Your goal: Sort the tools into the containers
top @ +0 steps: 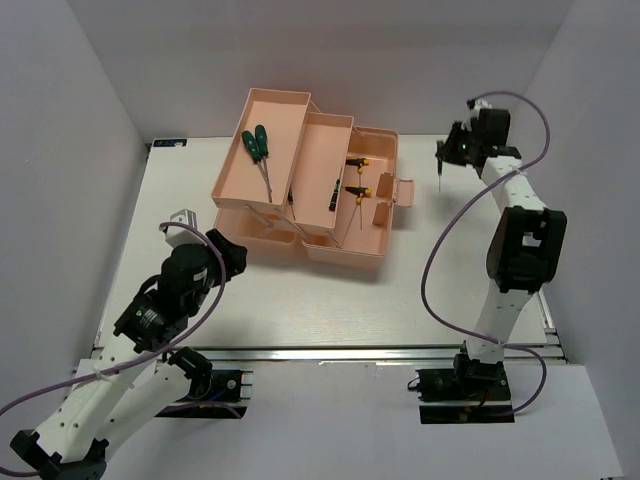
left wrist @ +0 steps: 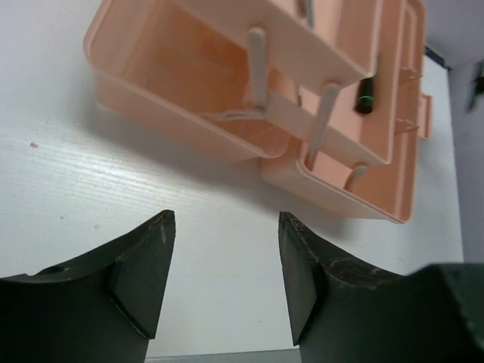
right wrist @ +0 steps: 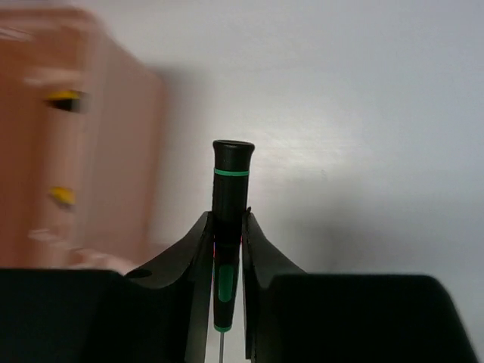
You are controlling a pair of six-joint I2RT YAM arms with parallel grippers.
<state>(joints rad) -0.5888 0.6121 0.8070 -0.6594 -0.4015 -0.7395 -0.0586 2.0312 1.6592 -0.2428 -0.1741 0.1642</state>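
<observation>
Right gripper (right wrist: 226, 218) pinched a slim black-green screwdriver (right wrist: 231, 178) at two o'clock; left gripper (left wrist: 225, 221) gaped. Delivery to the salmon-pink plastic toolbox (top: 345, 252) seemed next.

The toolbox (top: 345, 250) is translucent salmon pink, the table (top: 330, 300) white. Two screwdrivers (top: 257, 143) have dark green handles; the slim screwdriver (right wrist: 231, 181) is black with green bands.

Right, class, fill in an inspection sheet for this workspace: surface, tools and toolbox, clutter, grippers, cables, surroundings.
Surface: white table.
Job's things: pink toolbox open; two green screwdrivers in the far-left tray; two yellow-black screwdrivers further right.
Clutter: small grey item, unclear.
Grippers: left gripper open, empty; right gripper shut on a black-green screwdriver.
Cables: purple cables loop off both arms.
Surroundings: white walls.
</observation>
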